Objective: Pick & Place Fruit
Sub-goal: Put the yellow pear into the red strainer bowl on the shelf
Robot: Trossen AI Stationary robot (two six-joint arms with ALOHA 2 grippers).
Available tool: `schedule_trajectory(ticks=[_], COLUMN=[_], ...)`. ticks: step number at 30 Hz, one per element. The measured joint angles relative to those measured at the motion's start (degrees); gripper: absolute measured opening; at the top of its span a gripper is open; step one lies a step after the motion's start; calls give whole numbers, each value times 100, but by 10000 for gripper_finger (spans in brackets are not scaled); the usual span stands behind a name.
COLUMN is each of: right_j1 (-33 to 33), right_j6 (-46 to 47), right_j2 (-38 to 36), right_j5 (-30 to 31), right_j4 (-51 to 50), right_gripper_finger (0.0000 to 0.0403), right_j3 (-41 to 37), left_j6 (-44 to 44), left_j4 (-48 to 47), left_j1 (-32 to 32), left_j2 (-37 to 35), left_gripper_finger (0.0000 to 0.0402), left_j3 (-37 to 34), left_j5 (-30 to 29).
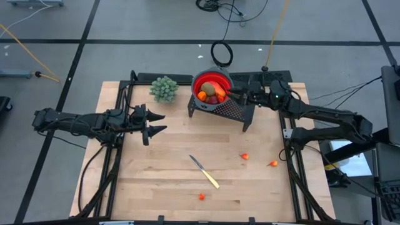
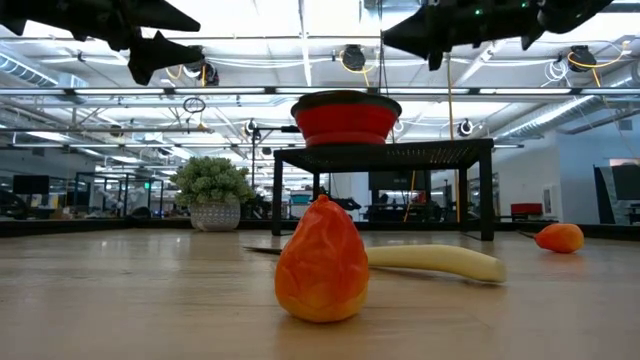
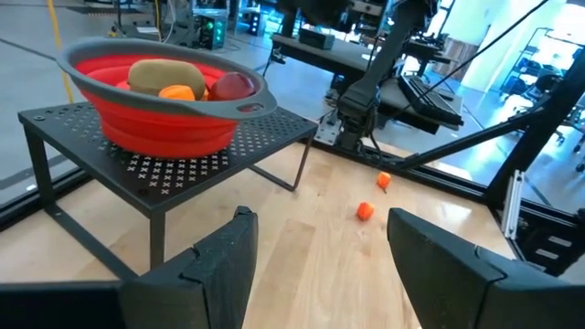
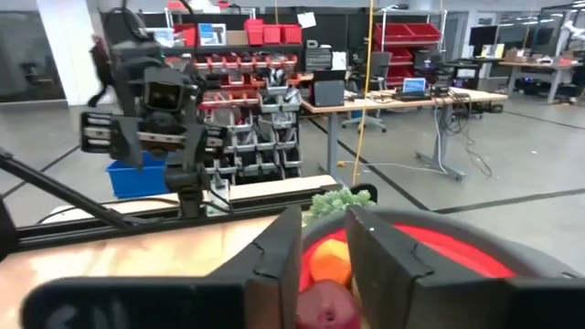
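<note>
A grey floor (image 1: 125, 25) crossed by dark lines is seen; red bins (image 4: 274, 35) are stacked on shelving, and desks (image 4: 402, 100) are lit by ceiling lights (image 2: 300, 20).

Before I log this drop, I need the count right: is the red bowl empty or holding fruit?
Holding fruit. The red bowl on its black stand contains a brown kiwi-like piece, an orange piece and a dark red one.

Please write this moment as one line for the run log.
right gripper: over red bowl, fingers nearly closed, empty | left gripper: open, waiting left of rack | loose orange bits: three on table
</note>
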Motion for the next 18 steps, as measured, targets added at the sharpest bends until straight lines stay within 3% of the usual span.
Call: schedule_trajectory(ticks=[9, 18], right_j1=[213, 415], right_j6=[0, 0], right_j2=[-501, -909], right_j5=[-5, -695], right_j4=[-481, -1070], right_gripper_finger=[8, 1], right_j3=[0, 0], left_j6=[45, 122], left_j4=[-32, -184], left_j1=[0, 0], left_j2=[-15, -9], left_gripper_finger=[243, 243], left_j3=[4, 4], left_j5=[491, 548])
